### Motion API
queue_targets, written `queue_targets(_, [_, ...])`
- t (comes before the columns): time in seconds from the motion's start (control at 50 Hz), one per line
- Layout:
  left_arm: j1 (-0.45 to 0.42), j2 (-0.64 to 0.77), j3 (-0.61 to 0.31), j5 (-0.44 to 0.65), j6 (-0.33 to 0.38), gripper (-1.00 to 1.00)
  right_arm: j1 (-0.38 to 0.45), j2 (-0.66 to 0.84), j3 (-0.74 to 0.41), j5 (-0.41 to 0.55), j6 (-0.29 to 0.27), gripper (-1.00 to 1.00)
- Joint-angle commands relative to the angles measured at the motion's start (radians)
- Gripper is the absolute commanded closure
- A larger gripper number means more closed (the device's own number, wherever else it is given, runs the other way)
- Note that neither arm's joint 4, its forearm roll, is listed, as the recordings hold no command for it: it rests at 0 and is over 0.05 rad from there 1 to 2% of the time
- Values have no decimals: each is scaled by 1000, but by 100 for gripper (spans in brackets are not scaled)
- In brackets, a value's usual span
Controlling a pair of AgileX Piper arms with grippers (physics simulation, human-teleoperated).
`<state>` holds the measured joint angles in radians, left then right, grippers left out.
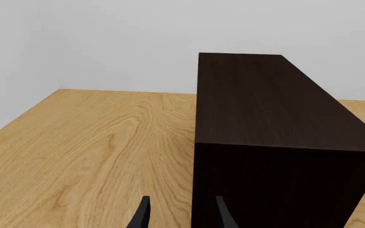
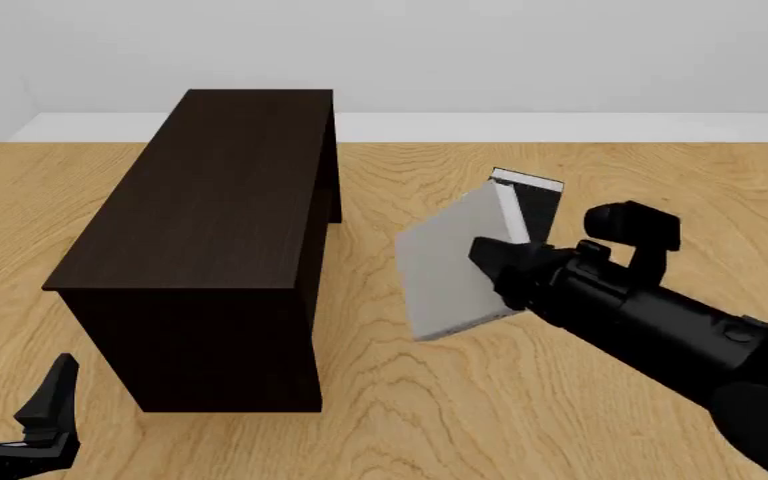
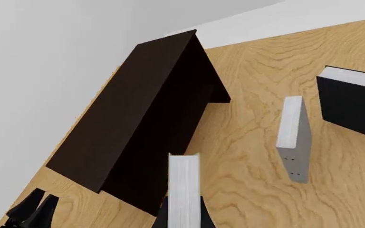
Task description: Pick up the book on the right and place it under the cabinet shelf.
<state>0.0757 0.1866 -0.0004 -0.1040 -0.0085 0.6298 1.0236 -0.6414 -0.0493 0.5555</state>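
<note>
The right gripper (image 2: 502, 272) clamps the grey book (image 2: 458, 268), lifted and tilted beside the cabinet (image 2: 211, 220). Its fingertips are visible on either side of the book. The left gripper (image 2: 13, 398), partly cut off, is spread wide and empty.

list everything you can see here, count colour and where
cabinet shelf: 1, dark brown, left half of the table, open side facing right
book: 1, light grey with white page edges, held tilted above the table right of the cabinet
other grey book: 1, light grey, standing on the table beyond the held one
black book: 1, black cover with white page edges, on the table near the other grey book
table: 1, light wood grain, under everything
left gripper: 1, black, open, near the cabinet's near left corner
right gripper: 1, black, shut on the book
</note>
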Motion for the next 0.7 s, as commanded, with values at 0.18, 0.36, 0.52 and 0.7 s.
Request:
queue_targets(0.18, [0, 0, 0, 0, 0, -100, 5, 128, 81, -300, 104, 100])
queue_targets(0.36, [0, 0, 0, 0, 0, -100, 6, 176, 143, -442, 161, 100])
queue_targets(0.52, [0, 0, 0, 0, 0, -100, 27, 247, 189, -577, 216, 100])
queue_targets(0.7, [0, 0, 0, 0, 0, -100, 44, 302, 198, -656, 245, 100])
